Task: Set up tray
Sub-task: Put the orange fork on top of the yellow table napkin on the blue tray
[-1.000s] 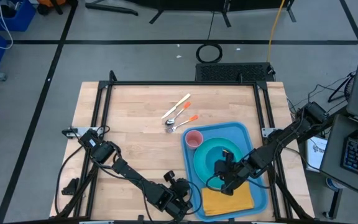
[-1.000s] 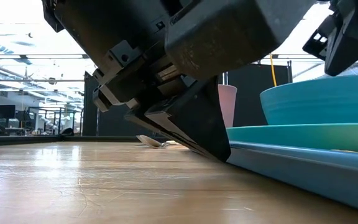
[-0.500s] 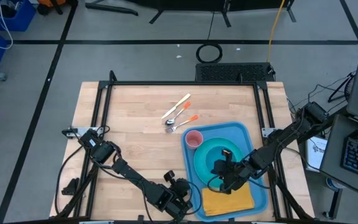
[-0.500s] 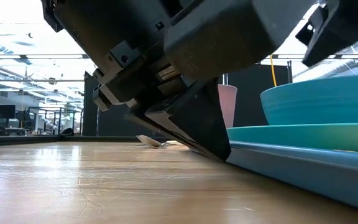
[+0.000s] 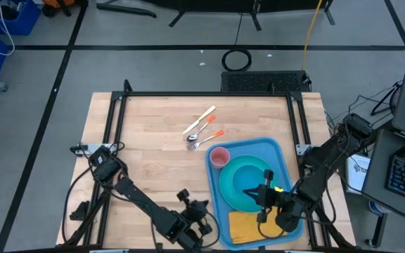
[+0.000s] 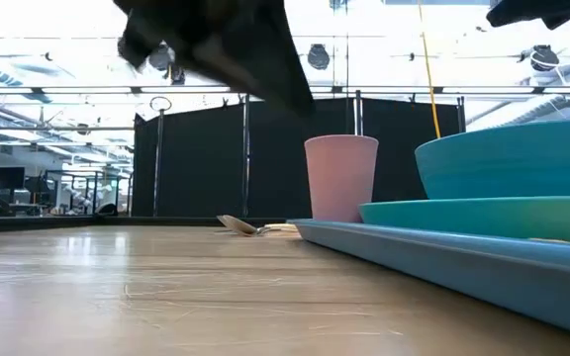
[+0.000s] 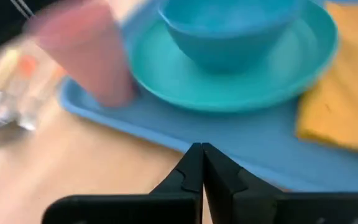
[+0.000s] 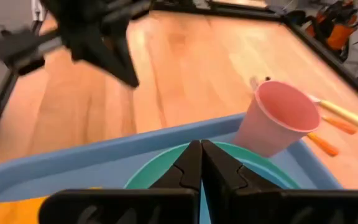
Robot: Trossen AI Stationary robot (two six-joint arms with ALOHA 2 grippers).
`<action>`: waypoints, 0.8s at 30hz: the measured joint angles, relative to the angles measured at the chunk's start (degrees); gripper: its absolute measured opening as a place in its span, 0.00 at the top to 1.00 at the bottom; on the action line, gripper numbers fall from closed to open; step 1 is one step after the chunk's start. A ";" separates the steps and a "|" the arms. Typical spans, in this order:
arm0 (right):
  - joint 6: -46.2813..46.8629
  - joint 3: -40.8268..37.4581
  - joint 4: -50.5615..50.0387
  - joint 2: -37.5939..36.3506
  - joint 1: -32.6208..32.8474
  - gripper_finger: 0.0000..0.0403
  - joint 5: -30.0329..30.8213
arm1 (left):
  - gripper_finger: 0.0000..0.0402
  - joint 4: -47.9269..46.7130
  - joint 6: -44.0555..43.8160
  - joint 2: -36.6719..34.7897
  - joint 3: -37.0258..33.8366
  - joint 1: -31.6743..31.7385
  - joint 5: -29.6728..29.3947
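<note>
The left gripper (image 5: 188, 207) sits at the near edge of the wooden table (image 5: 153, 126), just left of the large flat blue plastic tray (image 5: 276, 149), raised off the table top, with its arm stretching back along the table's left side. Its own wrist view shows the two dark fingers (image 7: 191, 171) pressed together with nothing between them, pointing toward the tray's long edge. The right gripper (image 5: 264, 200) hangs over the near half of the tray, its arm folding back toward the table's right edge; its fingers (image 8: 192, 165) are likewise closed on nothing, poised above the bowl. The tray lies flat on the right near part of the table. Inside it, a round turquoise plate (image 5: 234, 190) takes up the middle, and a turquoise bowl (image 7: 229, 28) stands on that plate. A pink plastic cup (image 5: 219, 157) stands upright in the tray's far left corner, just beside the plate. A yellow-orange rectangular napkin (image 5: 241, 226) lies flat at the tray's near end, partly under the right arm. Outside the tray, on bare wood beyond the cup, lie a few utensils (image 5: 201, 130) with pale and orange handles.
</note>
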 joint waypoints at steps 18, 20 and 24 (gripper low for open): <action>-5.26 -4.89 -0.22 -0.35 -4.52 1.00 8.13 | 0.99 -47.34 -17.35 -9.10 -0.49 6.35 -11.38; -6.48 -5.11 -0.26 -0.35 -5.61 1.00 9.26 | 0.99 -47.69 -16.90 -9.48 -2.05 8.01 -12.15; -8.84 -5.11 0.13 -0.35 -6.92 1.00 10.71 | 0.99 -43.24 -17.36 -14.31 -9.34 10.37 -13.23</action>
